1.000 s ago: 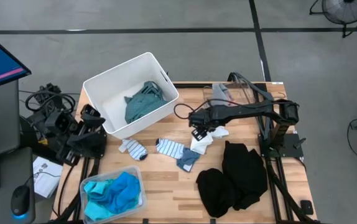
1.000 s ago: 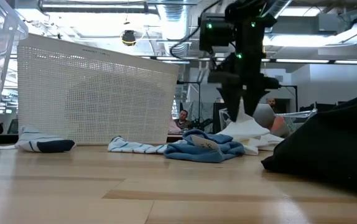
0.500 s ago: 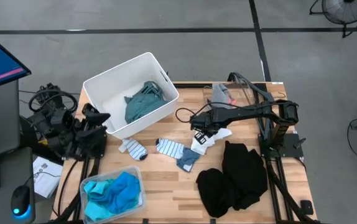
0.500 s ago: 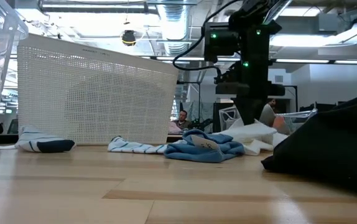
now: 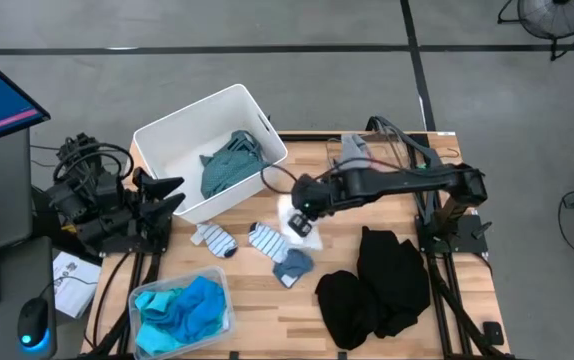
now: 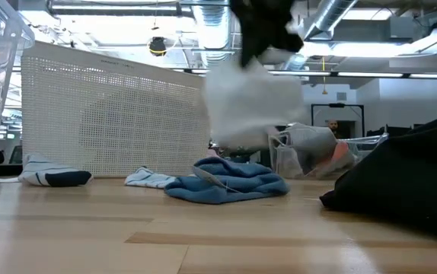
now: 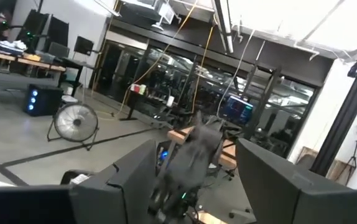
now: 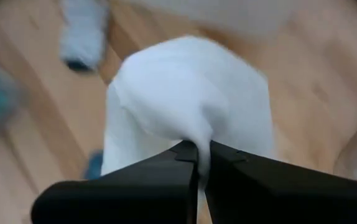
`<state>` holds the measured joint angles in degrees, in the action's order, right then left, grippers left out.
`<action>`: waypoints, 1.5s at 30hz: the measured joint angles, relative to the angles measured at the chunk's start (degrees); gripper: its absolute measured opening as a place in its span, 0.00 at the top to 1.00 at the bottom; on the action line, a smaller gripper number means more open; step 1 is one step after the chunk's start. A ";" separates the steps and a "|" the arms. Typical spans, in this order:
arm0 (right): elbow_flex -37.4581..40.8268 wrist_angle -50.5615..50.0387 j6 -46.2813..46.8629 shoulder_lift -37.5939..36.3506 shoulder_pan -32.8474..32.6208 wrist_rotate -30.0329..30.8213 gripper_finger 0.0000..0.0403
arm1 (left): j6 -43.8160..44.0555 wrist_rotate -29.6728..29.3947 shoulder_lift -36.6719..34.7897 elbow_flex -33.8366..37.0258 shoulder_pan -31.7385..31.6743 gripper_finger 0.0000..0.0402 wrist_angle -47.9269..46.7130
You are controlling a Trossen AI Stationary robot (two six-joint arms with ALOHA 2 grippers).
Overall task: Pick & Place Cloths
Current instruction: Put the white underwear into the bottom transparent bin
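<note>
My right gripper (image 5: 305, 203) is above the table's middle, shut on a white cloth (image 6: 253, 103) that hangs under it, just right of the white bin (image 5: 155, 140). A teal-grey shirt (image 5: 229, 165) lies in the bin. On the table lie a white sock with a dark toe (image 5: 213, 238), a striped sock (image 5: 265, 238), a blue cloth (image 5: 292, 265) and black clothes (image 5: 372, 285). My left gripper (image 5: 172, 190) waits open at the table's left edge. My right gripper pinches a gathered fold at the top of the white cloth (image 8: 197, 134) between its two fingertips (image 8: 178, 155), coming from above. The cloth hangs slack below the fingers; in the low view its lower edge (image 6: 237, 143) is clear of the table.
A clear tub (image 5: 143, 292) with turquoise and blue cloths stands at the near left corner. Another clear tub (image 5: 372, 150) stands at the far right. The bin's mesh wall (image 6: 112, 114) rises left of the hanging cloth. Bare wood lies along the near edge.
My right gripper has shut on the white cloth, lifted it off the table and carried it toward the table's left, nearer the bin. The blue cloth and striped sock have been dragged a little toward the near left. My left arm has turned slightly.
</note>
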<state>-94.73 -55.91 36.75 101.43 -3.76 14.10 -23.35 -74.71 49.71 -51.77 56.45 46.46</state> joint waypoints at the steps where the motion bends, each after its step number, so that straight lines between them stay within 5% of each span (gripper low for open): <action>1: -2.77 -0.86 -0.69 0.01 -0.37 0.96 1.00 | 0.08 -0.01 -0.02 0.00 0.00 0.48 0.04; 14: -25.39 -2.61 -4.59 -0.02 0.81 16.43 1.00 | 4.76 -0.33 2.34 0.00 1.98 0.48 -0.24; 23: -27.11 8.22 -11.47 0.09 1.49 14.38 1.00 | 7.37 -1.64 7.30 0.00 7.85 0.48 -0.53; 27: -27.15 13.40 -12.01 0.09 -2.65 8.70 1.00 | 9.98 -1.56 9.66 0.00 12.45 0.48 -0.66; 34: -27.03 18.46 -12.51 1.52 -12.67 8.42 1.00 | 11.80 -3.81 12.30 0.02 18.93 0.48 -0.76; 40: -27.08 19.35 -13.36 3.94 -19.49 8.77 1.00 | 10.90 -6.39 11.96 0.02 15.69 0.48 -0.56; 45: -27.11 19.21 -12.04 6.28 -23.31 9.17 1.00 | 3.72 4.65 12.82 0.02 9.54 0.46 -0.93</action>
<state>-121.84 -36.70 24.72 107.71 -27.08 23.27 -19.63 -70.07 62.53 -51.75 65.99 45.53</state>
